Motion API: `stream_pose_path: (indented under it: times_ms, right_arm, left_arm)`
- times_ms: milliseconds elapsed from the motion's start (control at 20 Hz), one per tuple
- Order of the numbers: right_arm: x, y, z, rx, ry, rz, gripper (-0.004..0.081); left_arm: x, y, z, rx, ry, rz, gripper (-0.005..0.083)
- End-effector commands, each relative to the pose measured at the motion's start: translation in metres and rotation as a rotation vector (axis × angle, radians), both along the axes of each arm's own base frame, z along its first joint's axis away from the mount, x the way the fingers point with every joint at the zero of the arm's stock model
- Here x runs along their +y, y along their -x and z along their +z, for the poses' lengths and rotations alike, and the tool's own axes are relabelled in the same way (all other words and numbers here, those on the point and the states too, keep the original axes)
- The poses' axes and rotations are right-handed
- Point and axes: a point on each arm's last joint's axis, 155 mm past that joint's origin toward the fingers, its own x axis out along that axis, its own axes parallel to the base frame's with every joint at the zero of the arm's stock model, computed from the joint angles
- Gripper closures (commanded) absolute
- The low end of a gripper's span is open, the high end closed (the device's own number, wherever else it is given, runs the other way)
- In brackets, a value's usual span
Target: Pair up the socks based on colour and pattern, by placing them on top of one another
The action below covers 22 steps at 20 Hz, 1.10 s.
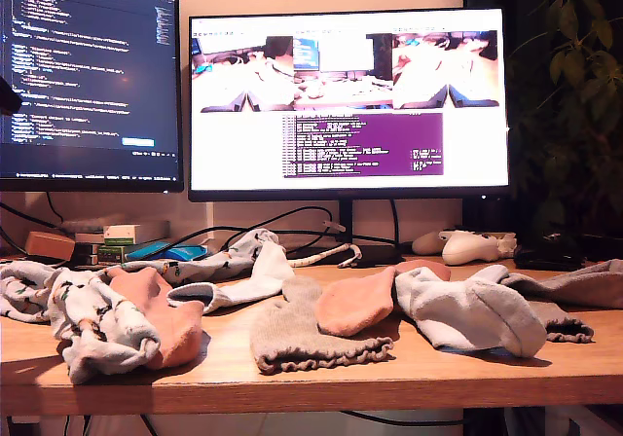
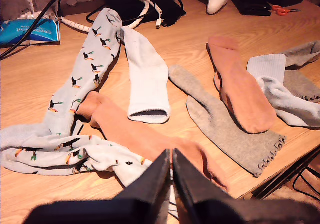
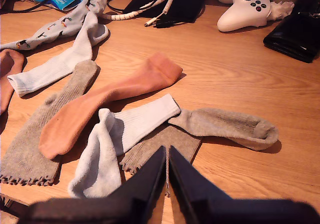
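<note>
My first hand, clenched and empty, hovers nearest the pink sock, which runs away from it; second hand clenched too

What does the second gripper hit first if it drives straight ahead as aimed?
Probably the ribbed pale blue-white sock, or the grey frilly-cuffed sock under it, just ahead of my second gripper, whose jaws are shut. Depth is unclear.

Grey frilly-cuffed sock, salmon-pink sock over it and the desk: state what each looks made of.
Grey frilly-cuffed sock: looks like soft matte knit, with a scalloped cuff edge. Salmon-pink sock: seemingly smooth, fine knit, matte, limp. Desk: wood-grain surface with a slight sheen; solid wood or laminate cannot be told.
</note>
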Motion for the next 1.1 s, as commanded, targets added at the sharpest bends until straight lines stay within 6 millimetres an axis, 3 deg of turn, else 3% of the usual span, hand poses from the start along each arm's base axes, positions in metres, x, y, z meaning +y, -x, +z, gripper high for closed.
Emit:
stream_pose_path:
  times_ms: [0, 400, 550, 800, 1050]
  right_arm:
    - [-0.002, 0.014, -0.031, 0.117, 0.076, 0.033, 0.0780]
    - [-0.002, 0.015, -0.032, 0.122, 0.077, 0.034, 0.0780]
    - [0.001, 0.016, -0.033, 0.141, 0.071, 0.048, 0.0780]
    - [-0.001, 0.015, -0.039, 0.265, 0.144, 0.077, 0.0780]
    - [-0.009, -0.015, -0.038, 0.315, 0.301, 0.145, 0.0780]
  left_arm:
    - [-0.011, 0.010, -0.012, 0.035, 0.000, -0.053, 0.0797]
    - [-0.014, 0.007, -0.007, 0.015, 0.010, -0.062, 0.0797]
    - [-0.036, 0.006, 0.003, -0.019, 0.048, -0.150, 0.0797]
    - [-0.084, 0.016, -0.004, 0.008, 0.055, -0.325, 0.0797]
    - [-0.122, 0.032, -0.007, 0.000, 0.062, -0.459, 0.0797]
